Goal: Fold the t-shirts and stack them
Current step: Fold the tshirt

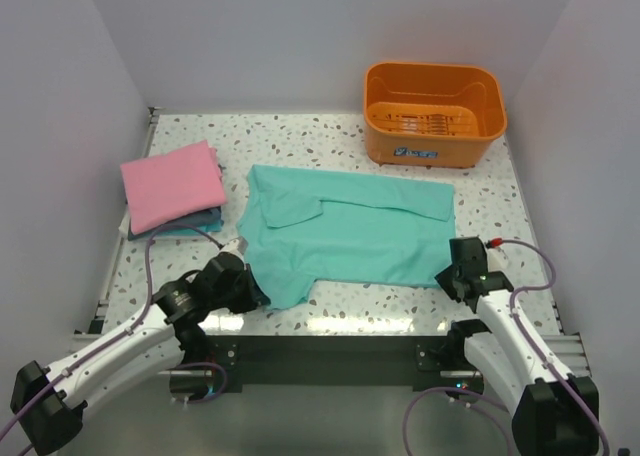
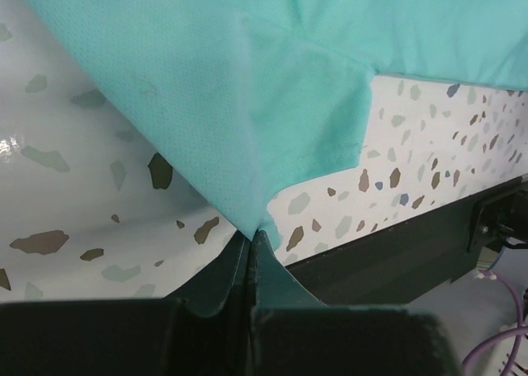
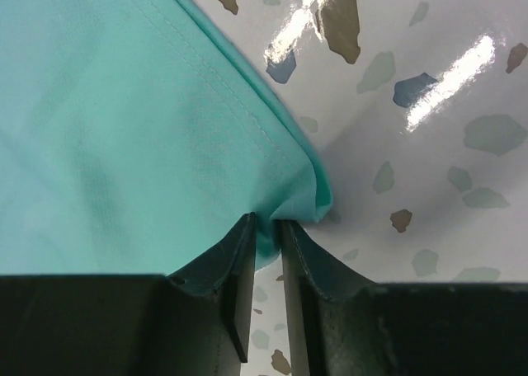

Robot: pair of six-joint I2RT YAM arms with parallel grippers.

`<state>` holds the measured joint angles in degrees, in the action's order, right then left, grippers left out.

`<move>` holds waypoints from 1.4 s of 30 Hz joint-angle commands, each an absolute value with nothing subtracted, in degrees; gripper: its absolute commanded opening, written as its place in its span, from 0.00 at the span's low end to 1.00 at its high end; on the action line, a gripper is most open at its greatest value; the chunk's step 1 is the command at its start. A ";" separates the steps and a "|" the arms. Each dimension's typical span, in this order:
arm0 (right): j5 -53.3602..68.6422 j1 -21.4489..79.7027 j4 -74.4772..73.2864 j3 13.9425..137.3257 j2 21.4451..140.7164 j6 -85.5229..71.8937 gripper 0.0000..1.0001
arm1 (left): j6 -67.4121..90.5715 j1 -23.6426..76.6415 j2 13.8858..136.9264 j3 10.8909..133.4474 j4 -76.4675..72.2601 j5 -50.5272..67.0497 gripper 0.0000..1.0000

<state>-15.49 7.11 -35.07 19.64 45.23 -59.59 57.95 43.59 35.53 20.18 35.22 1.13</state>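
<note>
Teal-green t-shirt [image 1: 350, 231] of soft plain cloth, short-sleeved: lies spread flat in the middle of the white speckled terrazzo table [image 1: 300, 136], long axis running left to right. One sleeve is folded in over the body at the upper left. Shallow creases cross the far part of the cloth.

Left gripper [image 1: 258, 294]: at the near left corner of the teal-green t-shirt. In the left wrist view the gripper [image 2: 252, 237] has its dark fingers [image 2: 219, 281] pressed fully together, with a point of the cloth pinched at the tips. The fabric fans out from the pinch.

Right gripper [image 1: 445, 274]: at the near right corner of the same shirt. In the right wrist view the gripper [image 3: 266, 226] has its fingers [image 3: 235, 265] drawn nearly together, only a narrow slit between them. The stitched hem corner is caught between the tips.

Pink folded cloth t-shirt [image 1: 172, 184]: a neat rectangle at the left side of the table. It lies on top of a darker blue-teal folded t-shirt [image 1: 190, 228], of which only the near edge shows. The stack sits just beside the spread shirt, with a strip of table between.

Orange plastic basket [image 1: 470, 136]: far right corner of the table, upright, slatted floor, small label on its near wall. It stands apart from the spread shirt.
</note>
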 commanded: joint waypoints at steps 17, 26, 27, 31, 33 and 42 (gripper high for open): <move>-15.91 7.03 -31.47 27.85 47.70 -50.98 0.00 | 55.02 42.90 46.39 34.79 23.03 -7.73 0.00; -18.72 7.03 -29.09 35.77 56.15 -48.87 0.00 | 48.53 32.10 57.20 40.42 13.19 -2.99 0.00; -18.89 7.03 -28.92 36.38 57.64 -48.61 0.00 | 47.99 31.56 58.00 41.04 12.23 -3.08 0.00; -19.68 7.03 -27.07 39.45 61.51 -47.90 0.00 | 44.48 30.15 63.35 45.95 10.03 -4.22 0.00; -20.56 7.03 -27.16 40.69 63.19 -47.46 0.00 | 42.55 29.71 65.38 47.54 8.80 -4.57 0.00; -23.47 6.94 -26.20 47.81 71.98 -45.36 0.00 | 37.71 25.40 75.66 53.96 3.27 -4.40 0.00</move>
